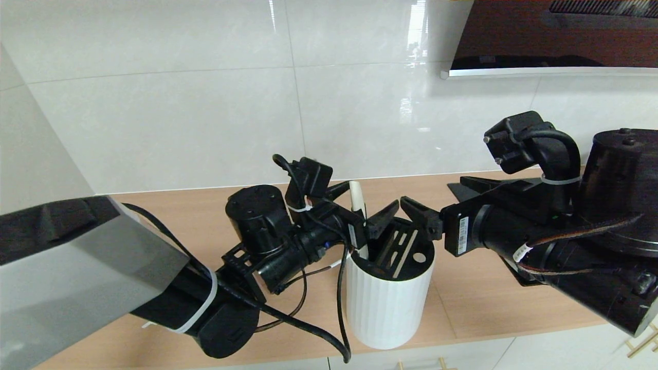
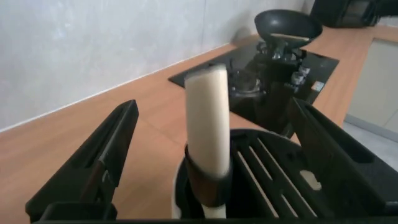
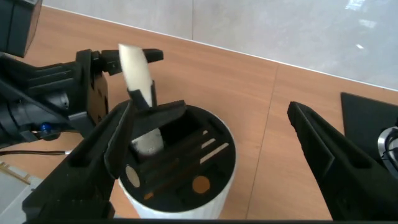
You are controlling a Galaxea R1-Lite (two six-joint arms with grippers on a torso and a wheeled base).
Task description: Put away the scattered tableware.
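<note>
Left gripper (image 2: 212,107) around utensil (image 1: 356,198) half-hidden in holder (image 1: 388,303)

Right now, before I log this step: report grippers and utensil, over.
Left gripper open, astride the white-handled utensil, no contact. Utensil standing in white holder. Right gripper open at holder's rim. Nothing in the way.

Both grippers open, facing each other

The left arm (image 1: 247,257) reached in from the left and the right arm (image 1: 514,231) from the right, wrists roughly level and pointed toward one another. The left gripper (image 2: 214,115) had its fingers spread wide apart. The right gripper (image 3: 211,112) was likewise spread wide, and one finger of each stood close together in the head view.
</note>
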